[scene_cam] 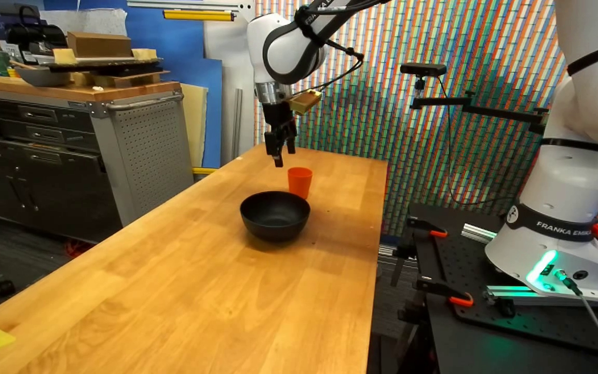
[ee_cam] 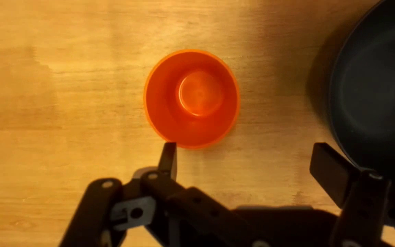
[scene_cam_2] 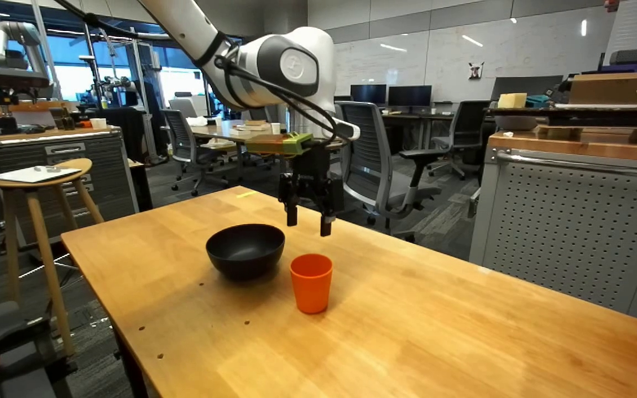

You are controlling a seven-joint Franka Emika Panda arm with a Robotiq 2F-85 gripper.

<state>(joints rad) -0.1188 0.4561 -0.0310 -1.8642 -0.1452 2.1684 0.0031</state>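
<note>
In an exterior view, the gripper (scene_cam_2: 308,223) hangs spread wide and empty at centre, an orange cup (scene_cam_2: 311,287) stands at lower centre beside a black bowl (scene_cam_2: 245,254) on the tabletop (scene_cam_2: 418,337), and centring over the cup, clear of the bowl, before lowering seems wisest.

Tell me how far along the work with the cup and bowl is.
Done: no finished step shows; the orange cup stands upright beside the black bowl, apart from it, and both look empty.
In progress: the hand hangs open above the table, touching neither.
Left: a grasp of either, most likely, since nothing sits between the fingers.
</note>
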